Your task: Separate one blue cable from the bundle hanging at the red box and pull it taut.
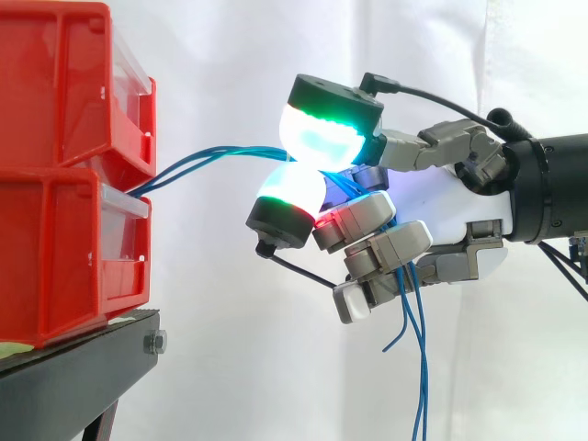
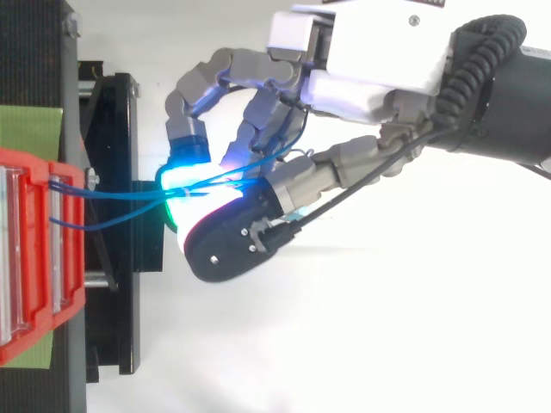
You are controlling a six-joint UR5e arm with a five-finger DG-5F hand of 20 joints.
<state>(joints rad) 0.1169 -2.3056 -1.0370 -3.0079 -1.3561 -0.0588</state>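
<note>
Several blue cables [image 1: 425, 367] dangle beneath pinching fingers [image 1: 322, 133].

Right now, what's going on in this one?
The robot's hand is pinching thin blue cables between its glowing fingertip pads, a short way out from the stacked red plastic bins on the black metal stand. Several strands run from the bins to the pinch with a slight bow, not yet taut. Loose ends hang below the palm.
</note>
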